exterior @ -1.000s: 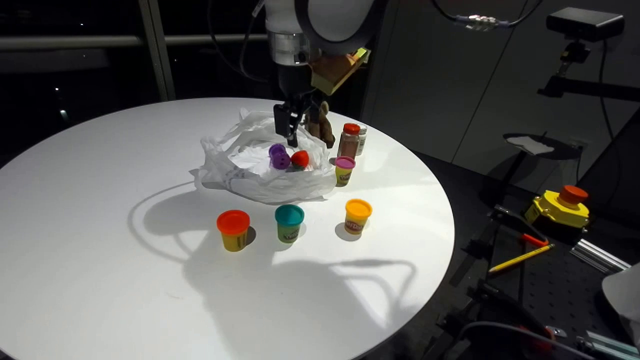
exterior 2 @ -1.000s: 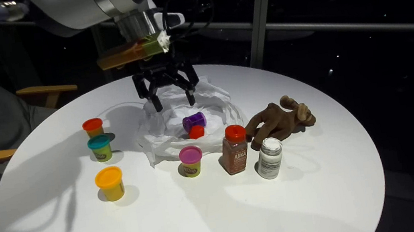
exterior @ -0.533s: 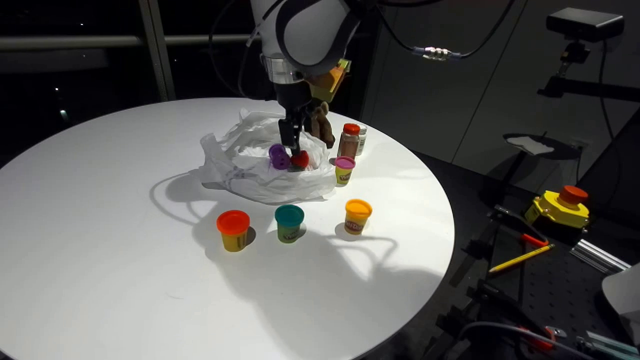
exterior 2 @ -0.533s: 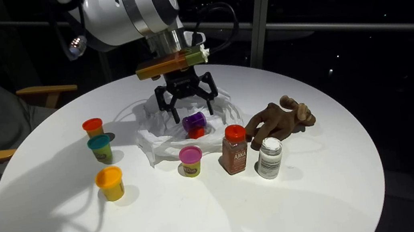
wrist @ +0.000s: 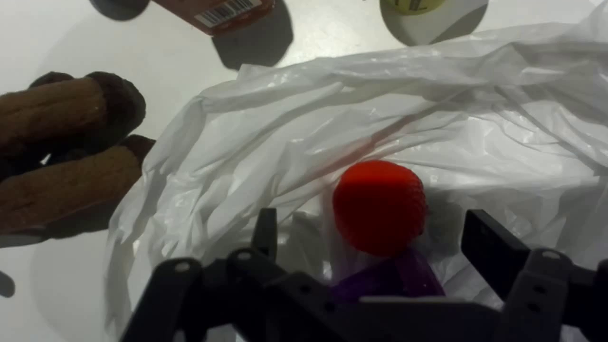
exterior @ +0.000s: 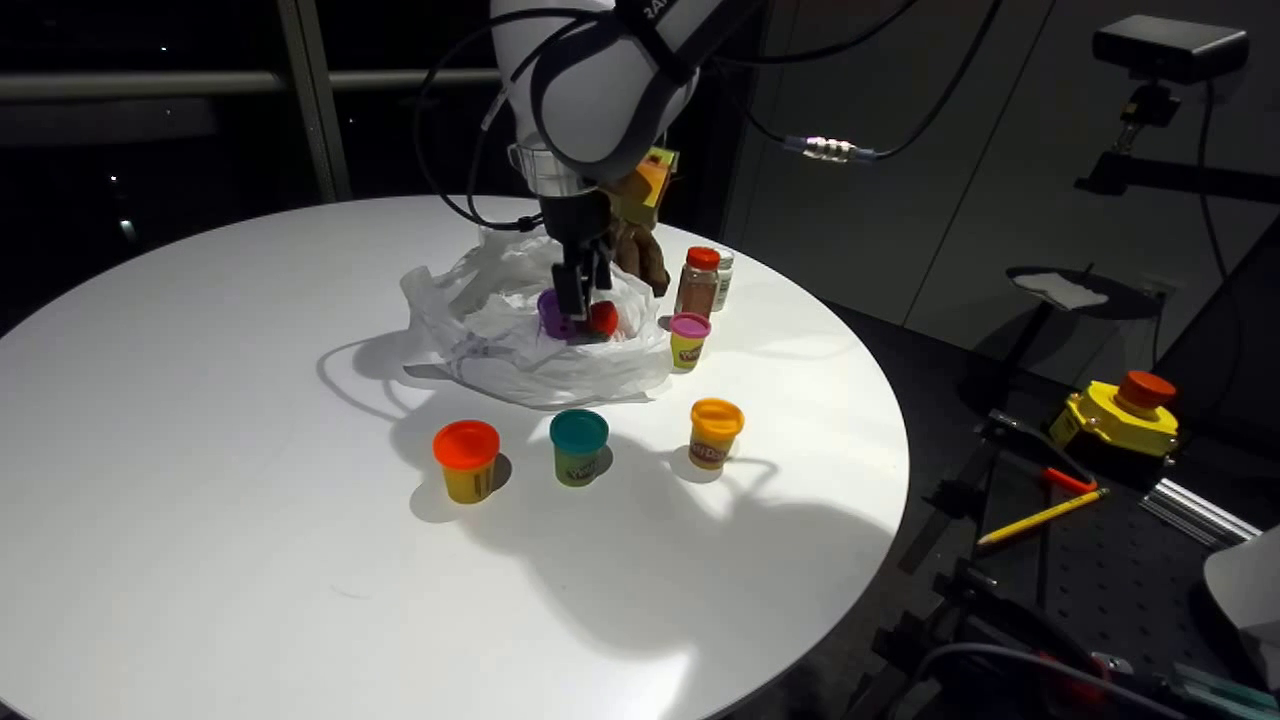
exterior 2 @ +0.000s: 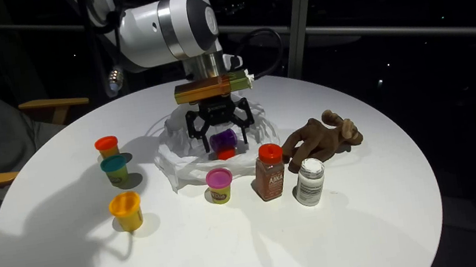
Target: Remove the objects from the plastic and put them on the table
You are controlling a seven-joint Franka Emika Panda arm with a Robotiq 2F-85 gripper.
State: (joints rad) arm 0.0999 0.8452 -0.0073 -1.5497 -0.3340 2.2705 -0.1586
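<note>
A crumpled white plastic bag (exterior: 440, 330) lies open on the round white table; it also shows in an exterior view (exterior 2: 179, 166) and the wrist view (wrist: 228, 128). Inside it lie a purple spool-like object (exterior 2: 223, 140) and a rounded red object (exterior 2: 226, 154), touching or very close. In the wrist view the red object (wrist: 380, 204) is between the finger lines, and the purple object (wrist: 389, 280) is partly hidden by the gripper body. My gripper (exterior 2: 226, 146) is open, pointing down inside the bag, its fingers apart on either side of both objects. In an exterior view the gripper (exterior: 584, 312) partly covers them.
Play-Doh tubs stand near the bag: red-lidded (exterior: 467, 462), teal-lidded (exterior: 578, 448), orange-lidded (exterior: 714, 433) and pink-lidded (exterior 2: 220, 186). A red-capped spice bottle (exterior 2: 270, 173), a white bottle (exterior 2: 310, 182) and a brown plush animal (exterior 2: 320, 140) are beside the bag.
My gripper has come down into the bag and, in an exterior view, shifted right over the purple and red objects. The fingers stay open. The objects have not visibly moved.
</note>
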